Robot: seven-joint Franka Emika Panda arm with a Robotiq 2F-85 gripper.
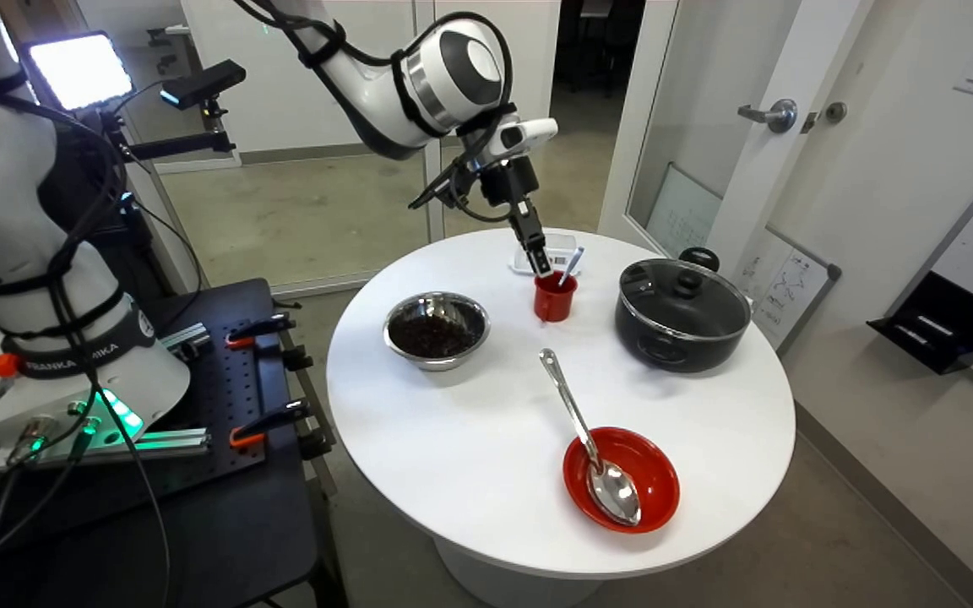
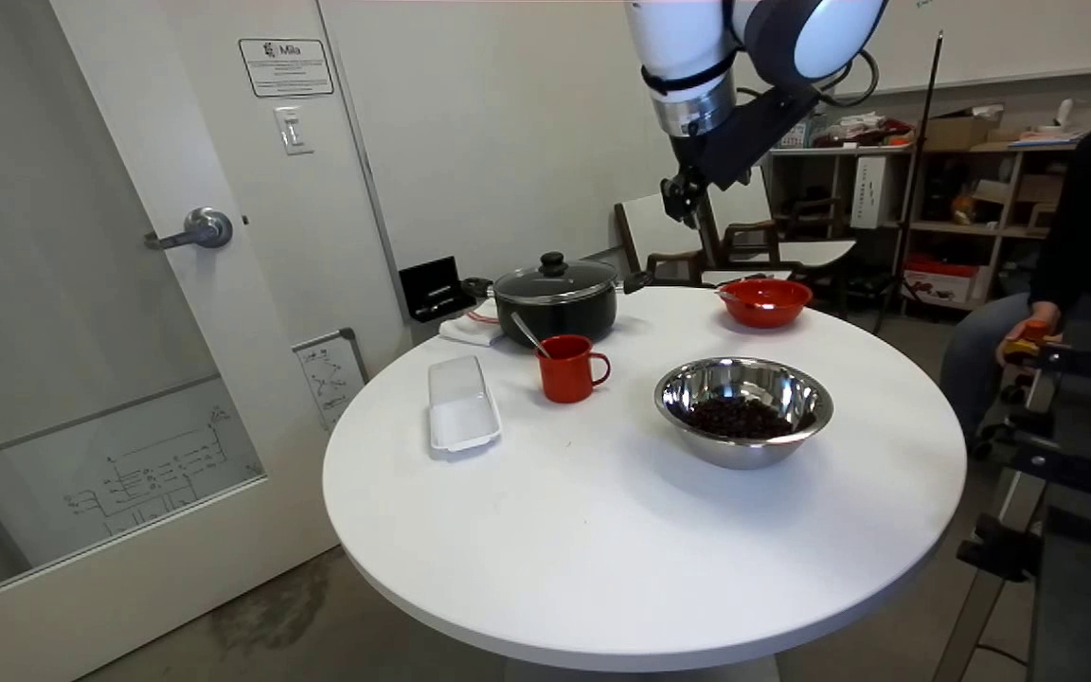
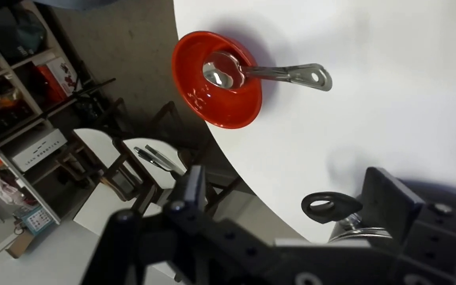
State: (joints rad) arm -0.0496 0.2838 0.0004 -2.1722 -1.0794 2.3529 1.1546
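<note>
My gripper (image 3: 285, 168) hangs open in the air above the table, nothing between its fingers (image 3: 384, 202). In the wrist view, a side handle (image 3: 348, 208) of the black pot (image 1: 681, 342) appears beyond the gap, close to the right finger in the picture. The pot wears a glass lid with a black knob. Past it lies a red bowl (image 3: 228, 109), a large metal spoon (image 3: 271, 73) resting in it with its handle over the rim. In an exterior view the gripper (image 1: 540, 263) overlaps a red mug (image 1: 554, 302) holding a small utensil; in the other picture (image 2: 683, 213) it hangs well above the tabletop.
A steel bowl (image 2: 744, 455) with dark contents stands on the round white table (image 2: 602, 549). Beside the mug is a white rectangular container (image 2: 465, 421). A folded cloth (image 2: 472, 329) lies by the pot. A person (image 2: 1071, 246) sits beyond the table; a glazed door (image 2: 96, 284) stands nearby.
</note>
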